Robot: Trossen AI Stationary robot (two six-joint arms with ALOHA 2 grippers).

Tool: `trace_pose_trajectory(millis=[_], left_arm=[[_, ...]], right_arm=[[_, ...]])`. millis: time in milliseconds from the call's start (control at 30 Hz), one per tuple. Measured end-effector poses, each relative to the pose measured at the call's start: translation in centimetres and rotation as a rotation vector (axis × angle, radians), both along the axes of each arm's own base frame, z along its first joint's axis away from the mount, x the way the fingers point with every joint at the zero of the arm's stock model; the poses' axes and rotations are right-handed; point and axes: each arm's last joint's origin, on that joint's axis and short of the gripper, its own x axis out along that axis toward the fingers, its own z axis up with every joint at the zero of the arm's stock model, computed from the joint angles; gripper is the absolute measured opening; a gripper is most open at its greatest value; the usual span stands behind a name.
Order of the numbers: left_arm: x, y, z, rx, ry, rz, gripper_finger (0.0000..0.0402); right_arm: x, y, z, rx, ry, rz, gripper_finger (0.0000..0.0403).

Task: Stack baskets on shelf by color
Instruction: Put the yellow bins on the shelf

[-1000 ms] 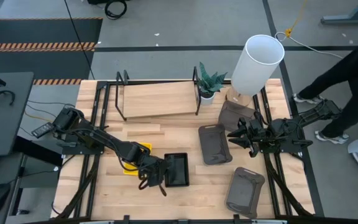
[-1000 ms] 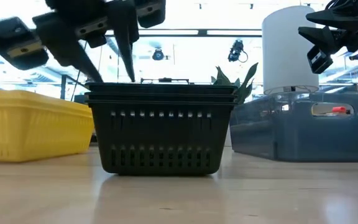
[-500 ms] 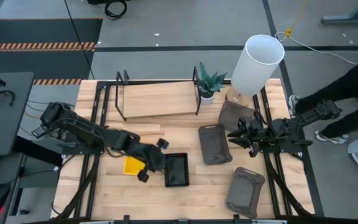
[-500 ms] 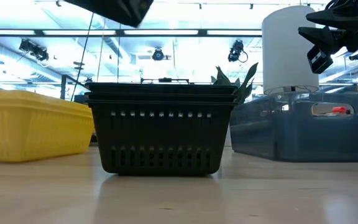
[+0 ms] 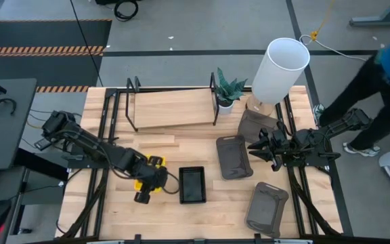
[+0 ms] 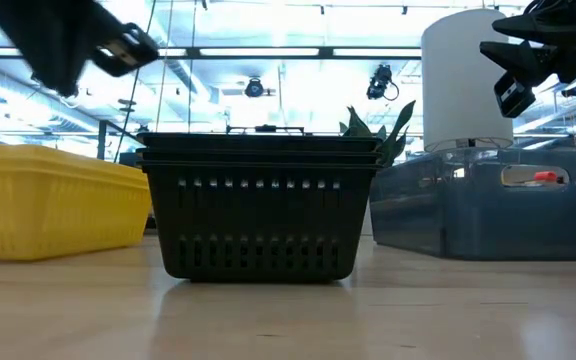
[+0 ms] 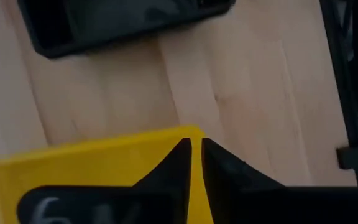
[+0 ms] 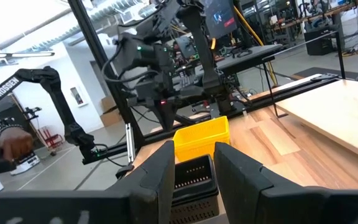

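The shelf [image 5: 171, 108] holds no baskets, so the sorting has barely begun. The left end effector [image 5: 147, 186], fingers nearly pressed together, hangs over the yellow baskets [image 5: 145, 177] beside the black stack [image 5: 192, 184] (grip uncertain). The right end effector [image 5: 257, 150] hovers spread above the grey baskets [image 5: 233, 157]. A potted plant [image 5: 227, 90] and lamp shade [image 5: 279, 70] crowd the shelf's end.

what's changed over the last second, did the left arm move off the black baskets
Yes. The left gripper left the black baskets and swung back over the yellow baskets; its fingers have narrowed and look nearly shut at the yellow rim, though a grip isn't clear. The black stack stayed put. The right gripper kept hovering by the grey baskets, and the shelf remains bare.
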Motion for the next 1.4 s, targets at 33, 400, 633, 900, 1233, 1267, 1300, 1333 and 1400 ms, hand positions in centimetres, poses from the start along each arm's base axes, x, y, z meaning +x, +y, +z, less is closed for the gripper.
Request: trace_pose_trajectory(millis=[33,400,633,900,1233,1267,1300,1333,1400], left_arm=[[-0.2,-0.3,0.0,-0.003,0.01,0.004,0.0047],[-1.9,-2.1,-0.2,-0.076,0.121,0.147,0.0066],[-3.0,-1.6,-0.5,0.017,0.208,0.289,0.005],[-3.0,-1.8,-0.7,0.043,0.185,0.281,0.0115],[-2.4,-2.8,-2.1,0.096,0.184,0.267,0.0213],[-2.3,-2.9,-2.5,0.107,0.194,0.258,0.0216],[-2.1,-3.0,-2.8,0.114,0.203,0.253,0.0218],[-2.0,-3.1,-3.1,0.116,0.204,0.251,0.0219],[-1.7,-3.3,-3.7,0.13,0.219,0.25,0.0217]], right_arm=[[0.0,0.0,0.0,0.0,0.0,0.0,0.0119],[0.0,0.0,0.0,0.0,-0.001,0.0,0.0119],[0.0,0.0,0.0,0.0,-0.001,0.0,0.0119],[0.0,0.0,0.0,0.001,-0.001,0.0,0.0119],[0.0,0.0,0.0,0.0,-0.001,0.0,0.0119],[0.0,0.0,0.0,0.0,-0.001,0.0,0.0119],[0.0,0.0,0.0,0.0,-0.001,0.0,0.0119],[0.0,0.0,0.0,0.0,-0.001,0.0,0.0119],[0.0,0.0,0.0,0.0,-0.001,0.0,0.0119]])
